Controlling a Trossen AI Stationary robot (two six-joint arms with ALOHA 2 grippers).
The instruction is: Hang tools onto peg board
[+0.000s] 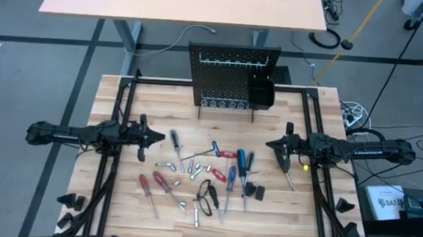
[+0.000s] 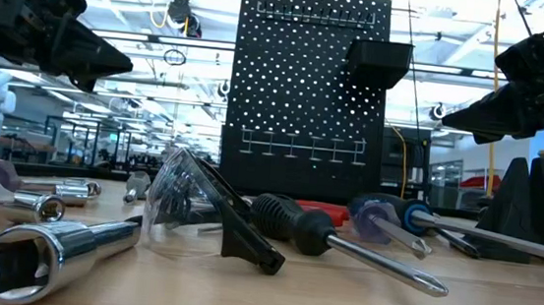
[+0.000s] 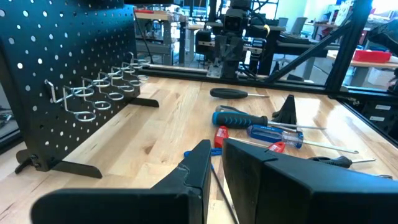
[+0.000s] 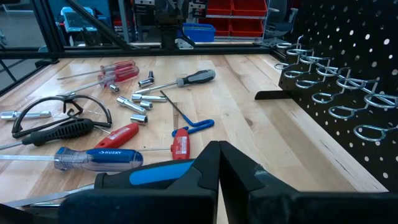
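At frame right, the right gripper [image 1: 288,161]'s closed fingers hold nothing; the peg board [image 1: 232,79] stands up-frame, left gripper [image 1: 145,138] nearly closed, empty.

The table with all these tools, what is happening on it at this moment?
Two dark robot arms hover above a pale wooden table. The right gripper is shut and the left gripper holds nothing visible. Screwdrivers with red handles and blue handles, small silver sockets and clear safety glasses lie loose between them. The upright black perforated peg board has no tool on its silver hooks.
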